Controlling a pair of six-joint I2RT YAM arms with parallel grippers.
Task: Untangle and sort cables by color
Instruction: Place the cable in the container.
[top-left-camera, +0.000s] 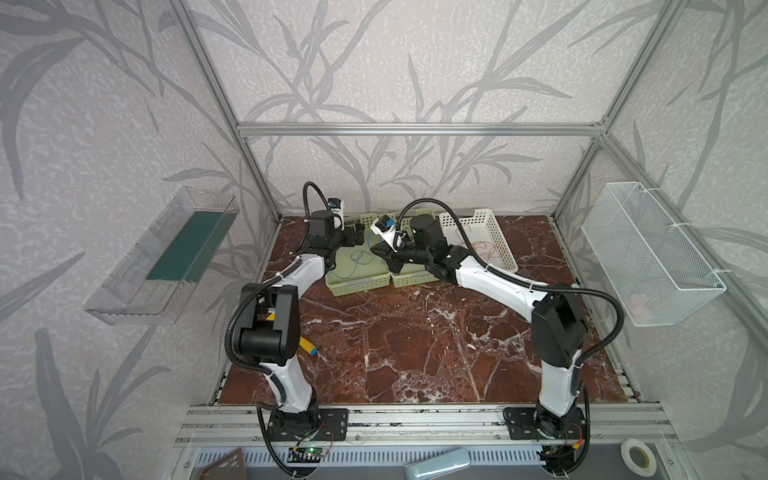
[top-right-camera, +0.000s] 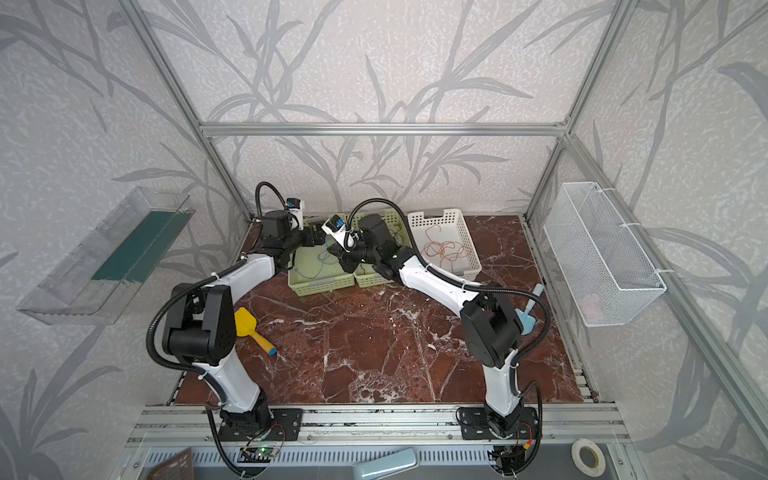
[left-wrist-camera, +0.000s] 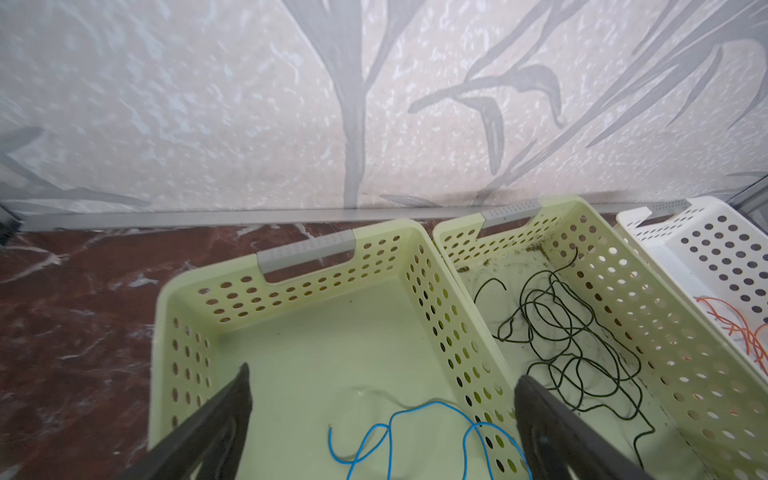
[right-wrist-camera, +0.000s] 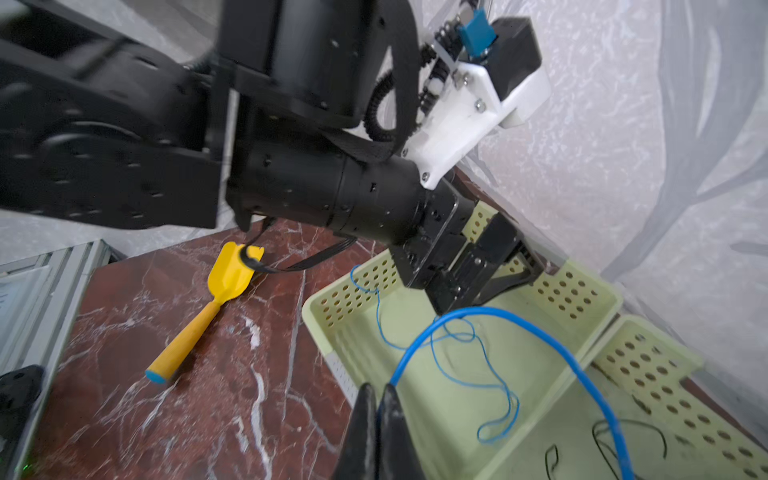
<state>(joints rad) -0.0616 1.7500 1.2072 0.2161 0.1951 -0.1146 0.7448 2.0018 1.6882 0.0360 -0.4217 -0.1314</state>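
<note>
Blue cable (right-wrist-camera: 490, 309) is in the leftmost green basket (left-wrist-camera: 291, 286) — mostly loose loops on the floor. One stretch arches up to the right gripper (right-wrist-camera: 377, 388). Its fingers are pressed together w/ the cable coming out between the tips, so we read that as clamped on it.

Left gripper (left-wrist-camera: 382, 372) hangs over the same basket, fingers spread wide w/ nothing between them. The loops lie just below and ahead of it.

Dark cables (left-wrist-camera: 573, 332) sit in the second green basket (left-wrist-camera: 602, 257) next door, orange cables (left-wrist-camera: 739, 328) in the white basket (left-wrist-camera: 715, 249) beyond. Sorting looks nearly done imo.

The bit that matters: the raised stretch curves from the right tips toward the left gripper, then back down on the dark-cable side and out of the right wrist view, so we can't tell where it lands. Right arm is the one w/ hold — letting go further over the blue basket seems safer to us.
</note>
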